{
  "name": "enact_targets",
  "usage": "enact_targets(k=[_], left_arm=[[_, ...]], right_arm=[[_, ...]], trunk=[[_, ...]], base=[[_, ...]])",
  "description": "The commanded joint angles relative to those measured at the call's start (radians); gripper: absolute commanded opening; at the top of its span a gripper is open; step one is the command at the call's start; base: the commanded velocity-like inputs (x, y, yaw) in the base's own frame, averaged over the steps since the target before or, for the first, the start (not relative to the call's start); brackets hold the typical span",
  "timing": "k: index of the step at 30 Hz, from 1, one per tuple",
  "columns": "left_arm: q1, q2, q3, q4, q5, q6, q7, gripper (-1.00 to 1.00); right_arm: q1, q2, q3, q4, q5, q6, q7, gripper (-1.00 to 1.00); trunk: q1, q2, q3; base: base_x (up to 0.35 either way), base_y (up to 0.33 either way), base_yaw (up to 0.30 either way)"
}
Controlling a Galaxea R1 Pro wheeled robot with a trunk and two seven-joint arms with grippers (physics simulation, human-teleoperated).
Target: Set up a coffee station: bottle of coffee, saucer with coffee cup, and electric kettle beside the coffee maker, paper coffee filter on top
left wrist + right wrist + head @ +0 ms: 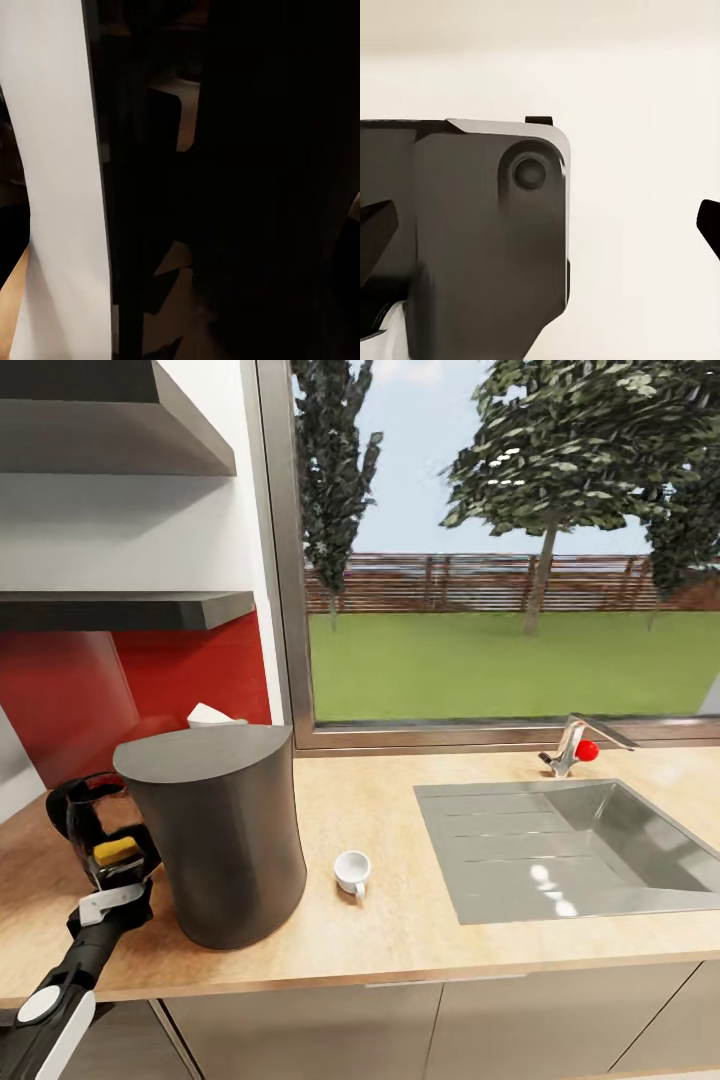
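The left hand (112, 885) sits at the near left of the table (400, 935), just left of the big dark coffee maker (220, 830), and it looks closed on the bottle of coffee (117, 852) — the yellow cap shows right at the fingers, with the glass carafe (85, 815) just behind. In the left wrist view a white side and dark shapes crowd the lens, so the grip cannot be confirmed there. Whether the right hand is open or closed I cannot tell; its camera shows a dark robot part against a pale surface. The bottle seems to have reached the table beside the coffee maker, though it is likely not yet released. The coffee cup (352, 872) stands on bare wood just right of the coffee maker — no saucer under it. The shelf (130, 608) at the far left looks bare. The saucer, filter and kettle steps appear to remain.
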Motion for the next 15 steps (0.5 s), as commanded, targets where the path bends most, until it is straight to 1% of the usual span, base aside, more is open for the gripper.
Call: enact_targets(k=[1,2,6,15], left_arm=[[-0.001,-0.001,0.0,0.004,0.01,-0.003,-0.004,-1.0],[-0.001,-0.002,-0.001,0.01,0.011,-0.004,-0.004,1.0],[-0.001,-0.014,0.0,0.028,0.011,-0.027,-0.004,1.0],[-0.001,-0.015,0.001,0.029,0.013,-0.045,-0.005,1.0]], right_arm=[[-0.001,0.0,-0.001,0.001,0.001,-0.003,-0.001,1.0],[-0.001,0.0,-0.001,0.001,0.001,-0.003,-0.001,1.0],[-0.001,0.0,-0.001,0.001,0.001,-0.004,-0.001,1.0],[-0.001,0.0,-0.001,0.001,0.001,-0.004,-0.001,1.0]], trunk=[[0.001,-0.002,-0.002],[0.001,-0.002,-0.002],[0.001,-0.002,-0.002],[0.001,-0.002,-0.002]], base=[[0.0,0.0,0.0],[0.0,0.0,0.0],[0.0,0.0,0.0],[0.0,0.0,0.0]])
